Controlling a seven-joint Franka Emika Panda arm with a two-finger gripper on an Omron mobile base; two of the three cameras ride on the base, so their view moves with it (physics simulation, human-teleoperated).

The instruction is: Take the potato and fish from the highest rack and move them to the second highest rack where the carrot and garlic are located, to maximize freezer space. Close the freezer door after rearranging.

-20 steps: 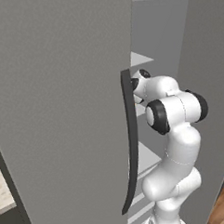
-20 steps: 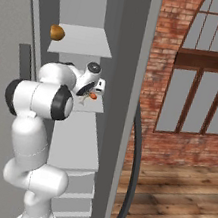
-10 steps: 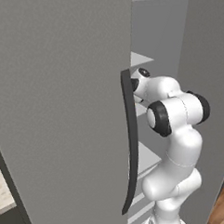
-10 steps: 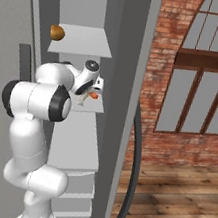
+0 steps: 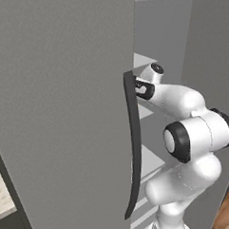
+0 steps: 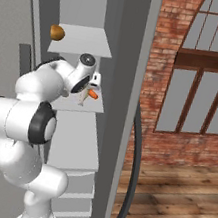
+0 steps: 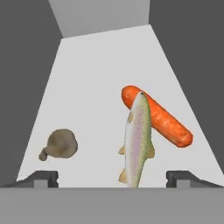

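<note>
One fish (image 7: 136, 140), one carrot (image 7: 158, 116), one garlic (image 7: 60, 144) on the second highest rack (image 7: 96, 87); fish overlapping carrot; gripper (image 7: 111, 177) spread wide, released, holding nothing.

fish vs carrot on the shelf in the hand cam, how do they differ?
The fish is pale, speckled and finned; the carrot is bright orange with lighter flecks. The fish runs nearly straight up the picture, while the carrot lies diagonally. The fish's head overlaps the carrot's thick end. Both lie on the second highest rack.
</note>
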